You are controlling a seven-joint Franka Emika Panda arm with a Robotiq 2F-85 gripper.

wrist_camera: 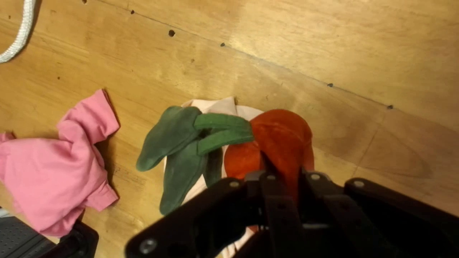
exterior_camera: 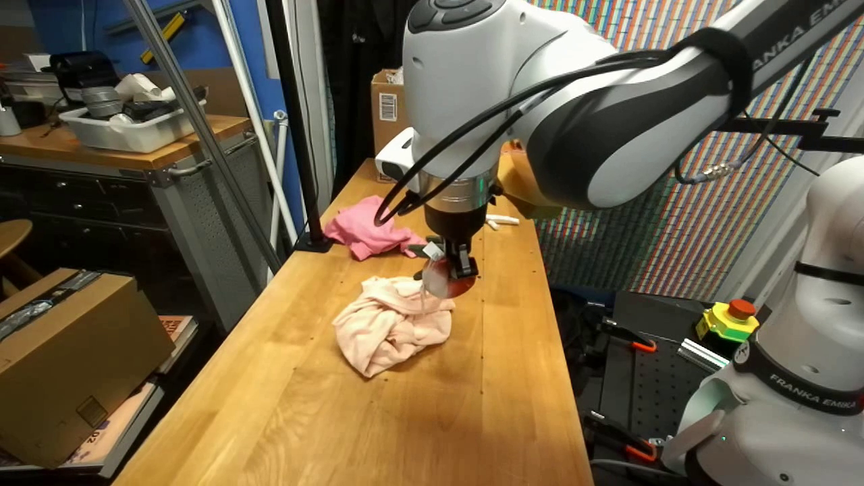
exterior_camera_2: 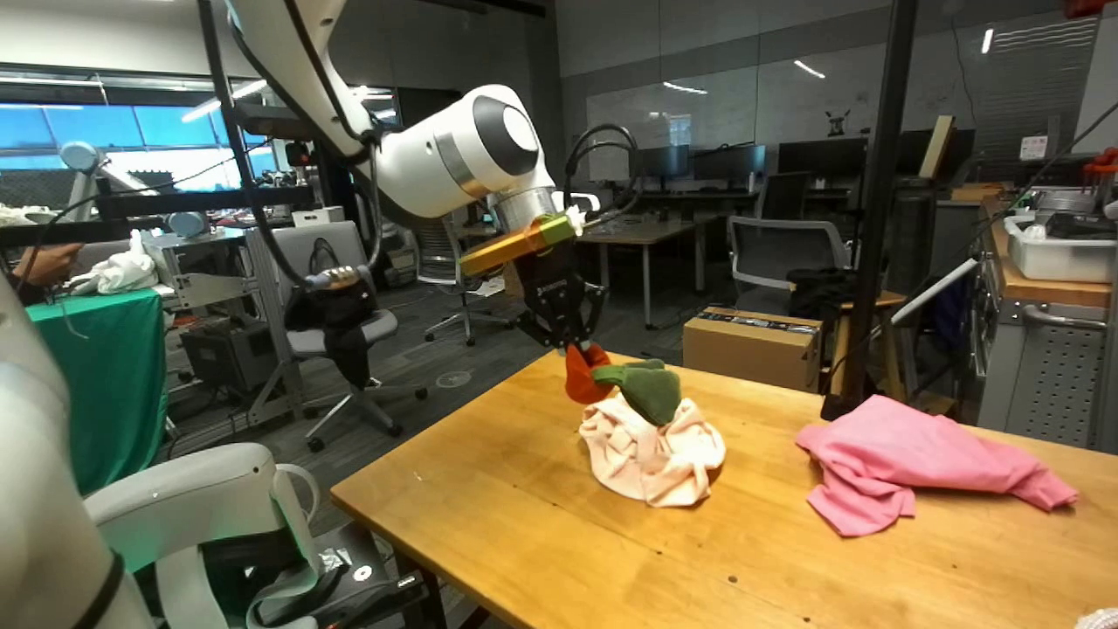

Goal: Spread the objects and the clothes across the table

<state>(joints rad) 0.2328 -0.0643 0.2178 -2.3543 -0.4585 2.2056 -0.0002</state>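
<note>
Pincer (exterior_camera: 462, 271) clamped on a red toy (exterior_camera: 460, 289) hangs above the table (exterior_camera: 405, 432) in an exterior view, a peach cloth (exterior_camera: 391, 331) below it, a pink cloth (exterior_camera: 368, 227) beyond. In an exterior view, the toy's green leaves (exterior_camera_2: 653, 396) droop beside the pincer, over the peach cloth. In the wrist view, the pink cloth lies left of the pincer, a white cord (wrist_camera: 23, 34) farther off.

Glowing windows (exterior_camera_2: 159, 127) at ten o'clock in an exterior view

A grey wall (exterior_camera_2: 716, 35) runs there from twelve to two, with an office chair (exterior_camera_2: 383, 327) at nine on the dark floor (exterior_camera_2: 472, 369). In an exterior view, a blue wall (exterior_camera: 115, 57) shows at ten behind a workbench (exterior_camera: 189, 209), and a multicoloured panel (exterior_camera: 628, 250) at three.
</note>
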